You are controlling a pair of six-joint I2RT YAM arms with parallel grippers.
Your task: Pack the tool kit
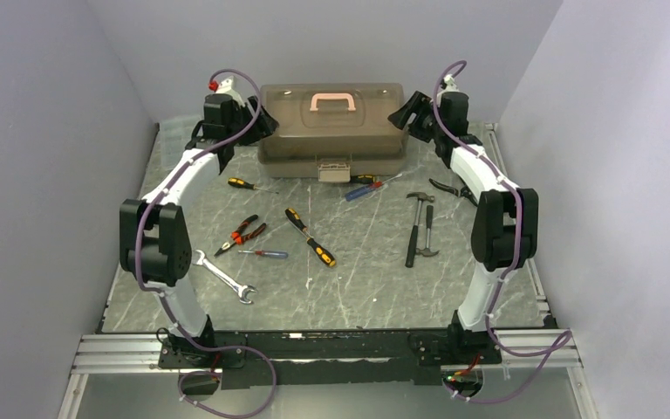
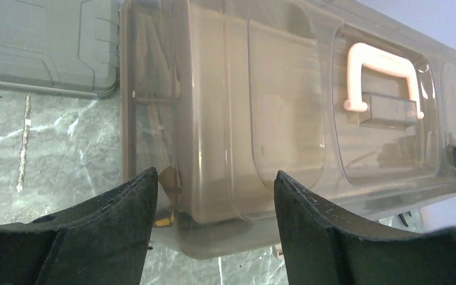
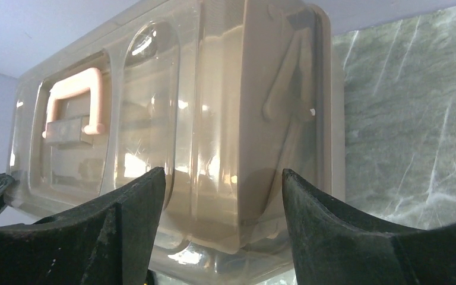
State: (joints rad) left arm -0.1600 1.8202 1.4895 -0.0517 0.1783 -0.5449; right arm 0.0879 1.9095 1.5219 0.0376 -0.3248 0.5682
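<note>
The taupe toolbox [image 1: 331, 131] stands closed at the back centre, with its smoky lid [image 2: 285, 89] down and its pink handle [image 1: 332, 100] on top. My left gripper [image 1: 262, 127] is at the box's left end, jaws set wide around the lid's end [image 2: 214, 175]. My right gripper [image 1: 406, 118] holds the right end [image 3: 222, 172] the same way. Loose tools lie in front of the box: yellow-black screwdrivers [image 1: 310, 237], red pliers [image 1: 242, 231], a wrench [image 1: 223, 276], two hammers [image 1: 417, 229] and black pliers [image 1: 452, 188].
A flat grey case [image 2: 41, 44] lies just beyond the toolbox's left end. A red-blue screwdriver [image 1: 371, 186] rests by the front latch [image 1: 334, 168]. Grey walls close in the table on three sides.
</note>
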